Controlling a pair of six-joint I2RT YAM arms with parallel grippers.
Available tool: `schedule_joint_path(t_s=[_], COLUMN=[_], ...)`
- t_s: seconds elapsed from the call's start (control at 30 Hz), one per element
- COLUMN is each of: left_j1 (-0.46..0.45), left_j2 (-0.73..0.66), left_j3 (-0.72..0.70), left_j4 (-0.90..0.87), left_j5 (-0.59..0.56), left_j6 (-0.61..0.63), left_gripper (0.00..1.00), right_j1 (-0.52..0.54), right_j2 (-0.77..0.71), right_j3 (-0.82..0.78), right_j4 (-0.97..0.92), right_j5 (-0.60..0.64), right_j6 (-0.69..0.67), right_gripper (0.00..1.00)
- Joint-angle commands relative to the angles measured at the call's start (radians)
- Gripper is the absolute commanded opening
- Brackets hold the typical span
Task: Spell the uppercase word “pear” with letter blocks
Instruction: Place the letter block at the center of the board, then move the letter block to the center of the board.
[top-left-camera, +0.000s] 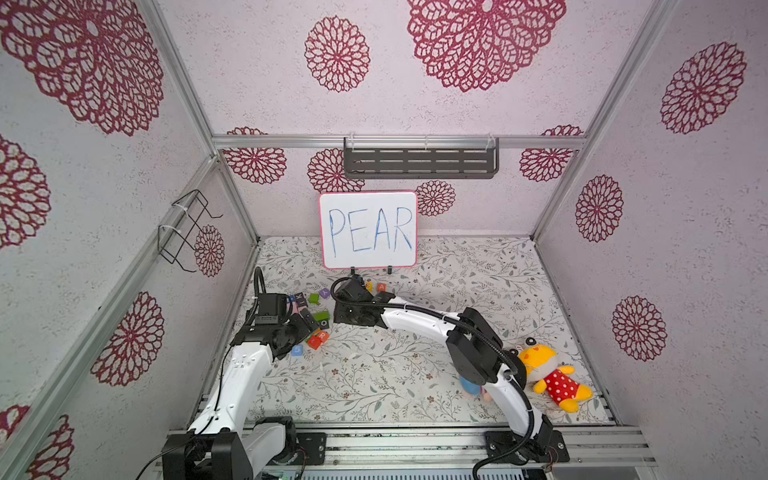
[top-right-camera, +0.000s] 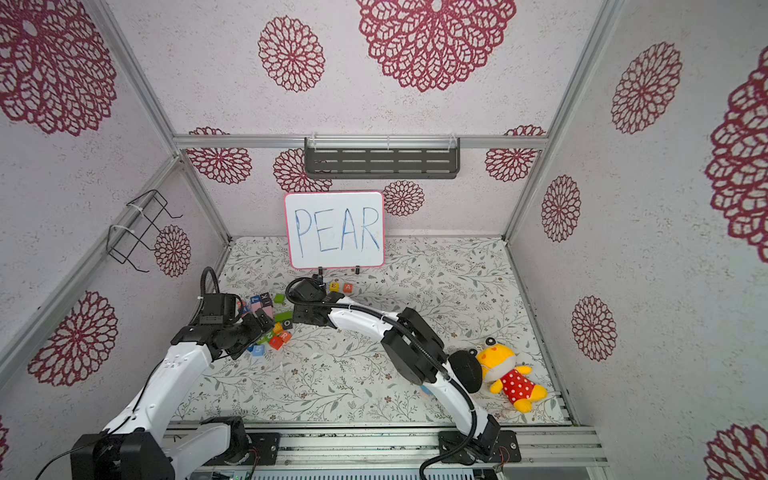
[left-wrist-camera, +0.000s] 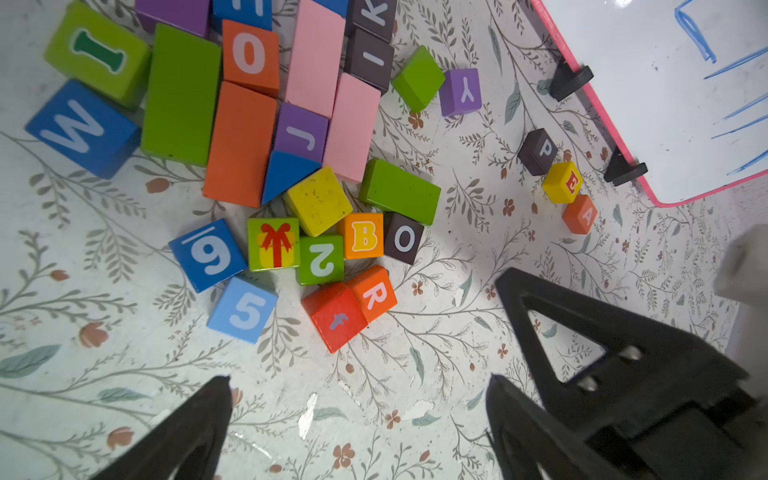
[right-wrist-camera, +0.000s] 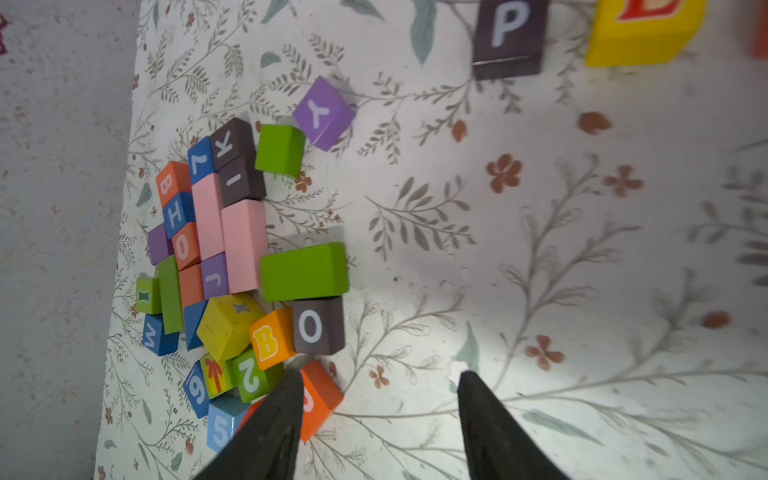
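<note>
Progress, by my read: 3 of 4 letters placed; P block, E block and A block sit in 1 short line just in front of the whiteboard, in reading order; in both top views P is hidden behind the right wrist

1 left: R block lies at the outer rim of the loose pile, pressed against a red block, with the green 2 block just behind it

Left gripper hangs over bare table short of R, jaws spread wide, nothing in them; right gripper has its jaws partly apart with only bare table between them; 1 finger overlaps R in the right wrist view, and you cannot tell whether it touches

Room: R's faces away from the pile look free; the pile side is crowded, so a wide bite likely drags the red block along; the slot past A, on the side away from P, is open table; the whiteboard's foot and pink edge stand close behind the row, so come in from the open side; both wrists sit near each other over the pile, so watch that gap; plush toy is well apart
</note>
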Motion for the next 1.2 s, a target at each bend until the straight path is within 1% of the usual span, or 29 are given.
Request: schedule_joint_path(t_s=[0.0,0.1,0.17,0.53,0.7,0.83,0.97,1.17], left_j1=[0.018,0.023,0.025,0.029,0.029,0.028,0.031,0.036], left_j2=[-0.025,-0.030,-0.032,-0.037,-0.040,-0.042,-0.043,-0.046], left_j3=[0.003,0.007,0.006,-0.001,-0.005,-0.004,-0.004,-0.008], left_j4=[-0.023,-0.027,-0.026,-0.013,-0.007,-0.004,-0.001,0.008], left_j5=[-0.008,-0.005,-0.001,0.009,0.013,0.016,0.019,0.030], left_j6=[0.002,0.006,0.006,0.010,0.010,0.010,0.012,0.012], left_gripper=[0.98,0.98,0.98,0.98,0.98,0.98,0.98,0.98], right_j1=[0.018,0.034,0.040,0.081,0.089,0.097,0.109,0.129], right_j2=[0.056,0.124,0.151,0.204,0.250,0.293,0.331,0.325], right_j3=[0.115,0.218,0.255,0.298,0.357,0.420,0.501,0.506], right_j4=[-0.049,-0.123,-0.148,-0.202,-0.238,-0.294,-0.368,-0.394], right_j5=[-0.006,0.011,0.019,0.032,0.040,0.087,0.139,0.188], right_j6=[-0.001,-0.028,-0.041,-0.086,-0.101,-0.114,-0.140,-0.184], right_gripper=[0.67,0.68,0.68,0.67,0.67,0.68,0.71,0.69])
